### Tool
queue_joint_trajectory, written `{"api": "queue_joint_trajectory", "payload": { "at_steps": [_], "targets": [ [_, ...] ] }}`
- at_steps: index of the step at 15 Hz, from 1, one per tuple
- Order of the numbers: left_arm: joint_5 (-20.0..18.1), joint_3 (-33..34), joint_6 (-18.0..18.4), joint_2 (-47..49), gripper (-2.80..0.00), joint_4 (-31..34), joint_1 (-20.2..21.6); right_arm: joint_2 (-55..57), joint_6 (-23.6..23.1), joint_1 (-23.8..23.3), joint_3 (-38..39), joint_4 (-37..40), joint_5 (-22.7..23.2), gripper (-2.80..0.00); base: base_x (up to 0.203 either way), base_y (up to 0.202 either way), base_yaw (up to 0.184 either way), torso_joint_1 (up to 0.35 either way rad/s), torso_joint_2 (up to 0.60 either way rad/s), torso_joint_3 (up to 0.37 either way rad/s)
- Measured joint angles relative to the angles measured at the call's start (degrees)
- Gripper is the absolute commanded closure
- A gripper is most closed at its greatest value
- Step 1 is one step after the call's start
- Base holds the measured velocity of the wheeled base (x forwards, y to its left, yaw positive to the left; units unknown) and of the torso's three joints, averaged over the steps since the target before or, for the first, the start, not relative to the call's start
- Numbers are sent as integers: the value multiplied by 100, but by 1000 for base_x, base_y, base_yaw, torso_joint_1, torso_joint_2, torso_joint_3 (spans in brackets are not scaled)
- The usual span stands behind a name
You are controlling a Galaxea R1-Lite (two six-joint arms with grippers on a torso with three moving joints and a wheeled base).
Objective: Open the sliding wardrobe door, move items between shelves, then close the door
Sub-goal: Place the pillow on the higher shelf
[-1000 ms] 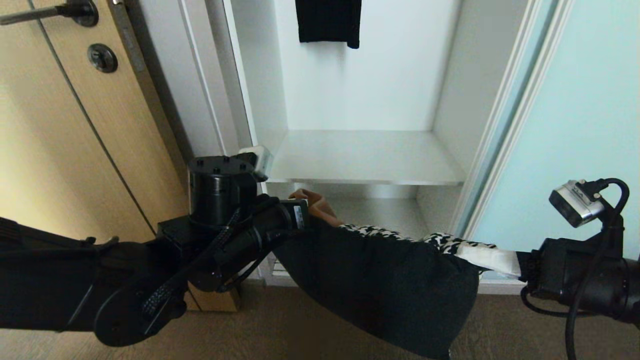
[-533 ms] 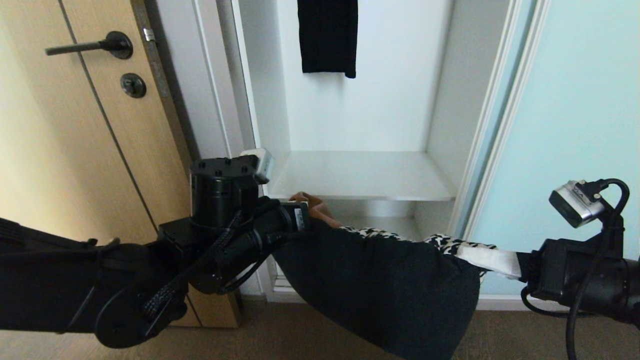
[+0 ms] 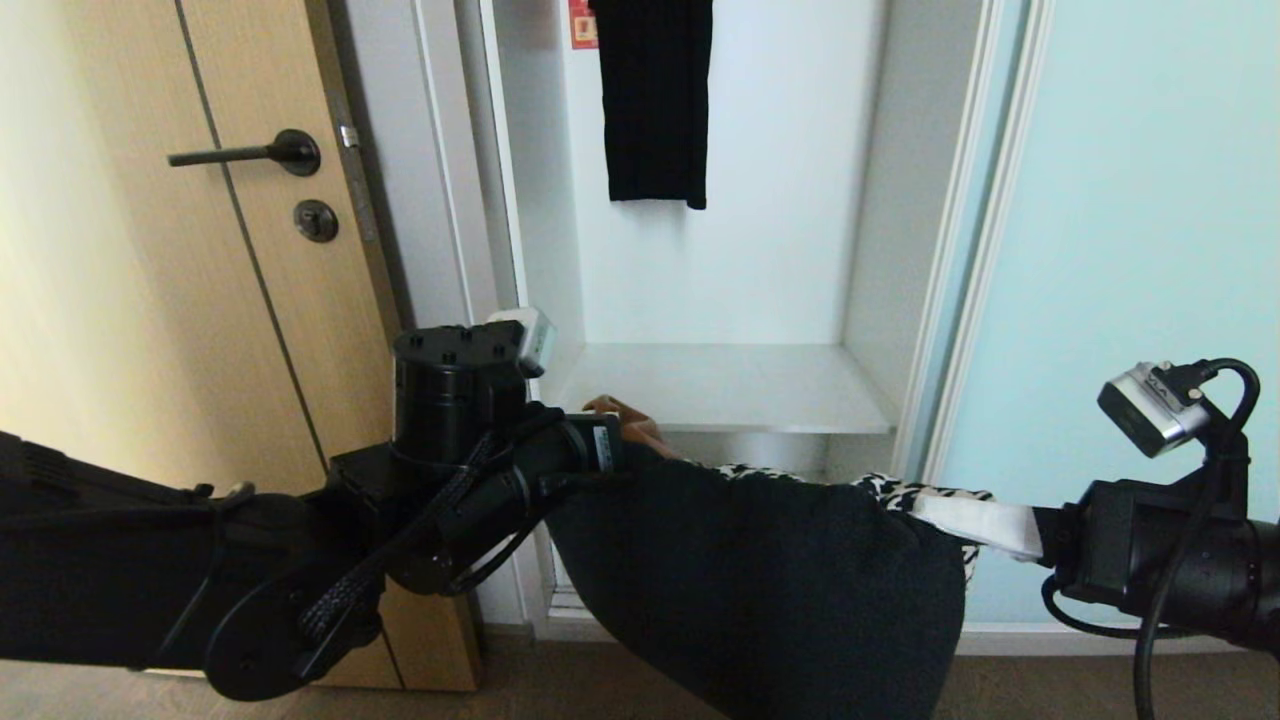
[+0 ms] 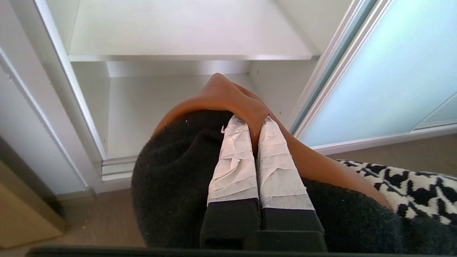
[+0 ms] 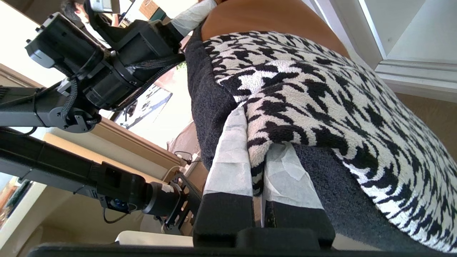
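Folded clothes (image 3: 760, 580), a bundle of mostly black fleece with a rust-brown piece and a black-and-white houndstooth piece, hang between the two grippers across the lower middle of the head view, in front of the open wardrobe and below the level of the plain white laminate shelf (image 3: 720, 385).

Against the earlier head views the whole scene sits lower in the frame: the tan wooden door's dark lever handle (image 3: 245, 153) has come down from the top left corner, more of the long narrow black garment (image 3: 655, 100) hanging at the top centre shows, and a small red label (image 3: 582, 25) has appeared beside it. That is the camera shifting; the arms and the bundle keep their places in the picture.

Writing on the red label is too small to read.

Left gripper (image 4: 251, 126) is clamped shut on the rust-brown fold at the bundle's left end, its white-taped fingers (image 4: 234, 160) nearly together. Right gripper (image 5: 259, 150) pinches the houndstooth edge at the right end, cloth caught between its taped fingers (image 5: 230, 150).

Frosted pale aqua sliding wardrobe door (image 3: 1130, 250) fills the right of the head view, pushed aside.
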Motion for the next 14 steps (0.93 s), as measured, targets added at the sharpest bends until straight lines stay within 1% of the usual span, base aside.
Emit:
{"api": "queue_joint_trajectory", "payload": {
  "at_steps": [12, 14],
  "targets": [
    [13, 107, 22, 29, 0, -17, 6, 63, -9, 0, 22, -28, -4, 0, 0, 0, 0, 0, 1, 3],
    [11, 110, 22, 20, 0, -17, 0, 72, -11, 2, 23, -28, -2, 0, 122, 0, -2, 2, -2, 10]
  ]
}}
